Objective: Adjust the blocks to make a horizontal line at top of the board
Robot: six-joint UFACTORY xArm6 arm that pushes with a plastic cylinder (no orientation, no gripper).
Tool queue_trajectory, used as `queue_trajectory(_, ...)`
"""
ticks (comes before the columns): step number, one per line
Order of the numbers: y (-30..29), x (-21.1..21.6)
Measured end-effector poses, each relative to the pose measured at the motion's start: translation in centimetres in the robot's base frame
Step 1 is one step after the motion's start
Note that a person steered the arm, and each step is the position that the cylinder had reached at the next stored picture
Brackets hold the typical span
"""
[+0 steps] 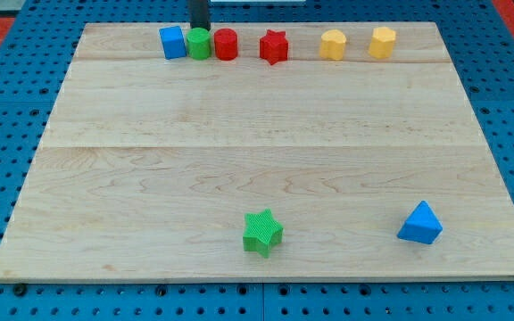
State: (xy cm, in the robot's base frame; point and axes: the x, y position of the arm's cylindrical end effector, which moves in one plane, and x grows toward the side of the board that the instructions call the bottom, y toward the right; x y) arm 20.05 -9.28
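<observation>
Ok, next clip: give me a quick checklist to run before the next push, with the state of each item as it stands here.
1. My tip in view, at the board's top edge just above the green cylinder: ok.
2. Six blocks in the top row: blue cube, green cylinder, red cylinder, red star, two yellow blocks: ok.
3. Row level: roughly; the red star sits slightly low: cannot tell.
4. All blocks in the row: not ok; the green star and blue triangle lie near the view's bottom.
5. Tip touching the green cylinder: cannot tell.
</observation>
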Motion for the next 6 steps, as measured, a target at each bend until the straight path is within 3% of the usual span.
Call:
queue_trajectory(2, -5.1, 0.0)
queue_trajectory(6, -3.7, 1.9)
